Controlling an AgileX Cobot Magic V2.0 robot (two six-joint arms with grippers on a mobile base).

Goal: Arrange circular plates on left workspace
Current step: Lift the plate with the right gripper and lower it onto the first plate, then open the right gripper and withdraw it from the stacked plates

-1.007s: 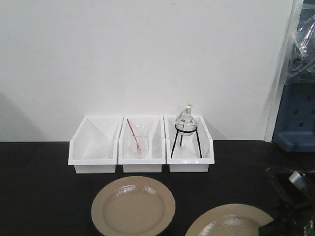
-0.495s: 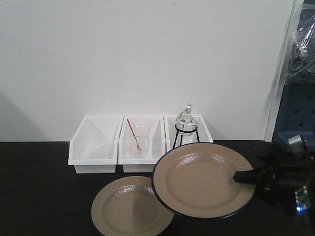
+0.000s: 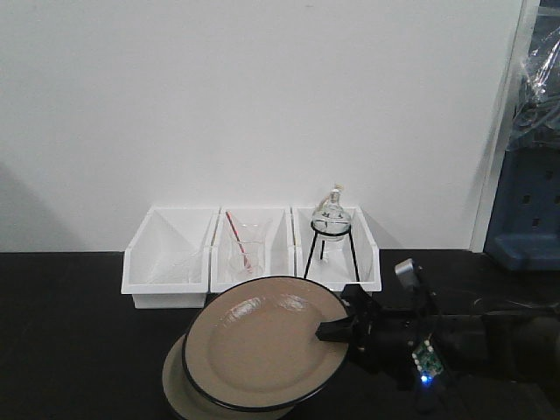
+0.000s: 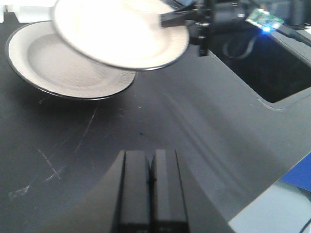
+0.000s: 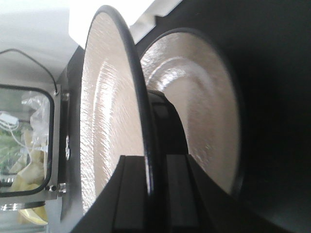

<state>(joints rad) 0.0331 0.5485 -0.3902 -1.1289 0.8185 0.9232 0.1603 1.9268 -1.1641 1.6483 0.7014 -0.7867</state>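
The black bench [image 3: 70, 350] carries one circular plate [image 4: 48, 68] lying flat near its front edge, in front of the white bins [image 3: 252, 262]. The second plate [image 3: 262, 350] hangs tilted above it, clear of the surface, covering most of it and offset toward the right. The right gripper [image 3: 327, 331] reaches in from the right. Its fingers [image 5: 131, 194] are clamped on that plate's right rim, so the whole disc lies left of the grip. The left gripper [image 4: 151, 177] sits low by the front edge, fingers pressed together, holding nothing. By my judgement, lowering turns on that overlap: straight down lands plate on plate.
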